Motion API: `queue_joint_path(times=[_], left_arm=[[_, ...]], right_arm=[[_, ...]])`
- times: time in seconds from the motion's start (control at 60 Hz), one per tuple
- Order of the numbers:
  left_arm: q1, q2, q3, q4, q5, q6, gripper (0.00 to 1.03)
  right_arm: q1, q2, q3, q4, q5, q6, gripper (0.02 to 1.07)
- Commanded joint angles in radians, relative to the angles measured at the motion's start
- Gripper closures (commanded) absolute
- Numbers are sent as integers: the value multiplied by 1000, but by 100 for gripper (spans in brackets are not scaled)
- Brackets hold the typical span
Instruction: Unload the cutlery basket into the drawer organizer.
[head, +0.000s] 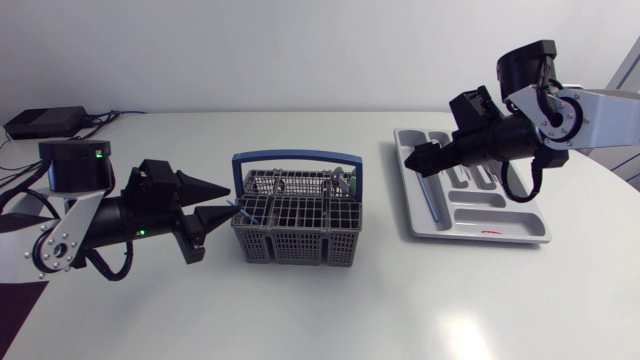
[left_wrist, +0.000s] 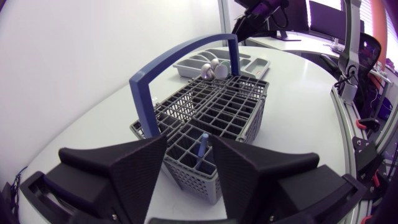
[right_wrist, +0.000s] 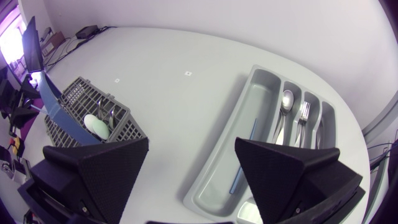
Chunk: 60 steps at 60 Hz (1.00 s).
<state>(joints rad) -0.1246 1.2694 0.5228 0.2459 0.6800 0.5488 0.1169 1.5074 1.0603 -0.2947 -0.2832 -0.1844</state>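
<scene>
The grey cutlery basket (head: 297, 228) with its blue handle (head: 295, 157) stands mid-table. A blue-handled utensil (left_wrist: 203, 147) sticks up from its near corner compartment. My left gripper (head: 232, 200) is at that corner, open, its fingers (left_wrist: 140, 163) on either side of the utensil with a gap showing. More cutlery (left_wrist: 214, 68) stands at the basket's far end. The grey drawer organizer (head: 520, 235) lies at the right. My right gripper (head: 422, 158) hangs open and empty above its long left compartment, where a blue-handled piece (right_wrist: 245, 158) lies. A spoon (right_wrist: 286, 99) and fork (right_wrist: 305, 115) lie in neighbouring slots.
A black box (head: 45, 122) with cables sits at the table's far left corner. Bare white tabletop (head: 380, 300) stretches in front of the basket and organizer, and between them.
</scene>
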Motion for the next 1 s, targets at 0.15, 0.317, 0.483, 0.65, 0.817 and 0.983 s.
queue_joint_path(times=[0.15,0.317,0.483,0.65,0.817,0.983], left_arm=[[8,36,29,21,59,-16,73],[5,41,25,30,66,-15,81],[6,45,26,32,66,-15,86],[8,41,25,27,69,-13,88],[16,1,22,20,78,-16,88],[22,-48,19,4,92,-18,89]], right_arm=[[6,-23,-56,32,6,-10,7],[6,-30,-68,43,6,-10,7],[15,-36,-82,48,6,-10,7],[21,-42,-94,55,6,-10,7],[35,-59,-109,57,6,-15,7],[35,-72,-115,55,6,-18,7]])
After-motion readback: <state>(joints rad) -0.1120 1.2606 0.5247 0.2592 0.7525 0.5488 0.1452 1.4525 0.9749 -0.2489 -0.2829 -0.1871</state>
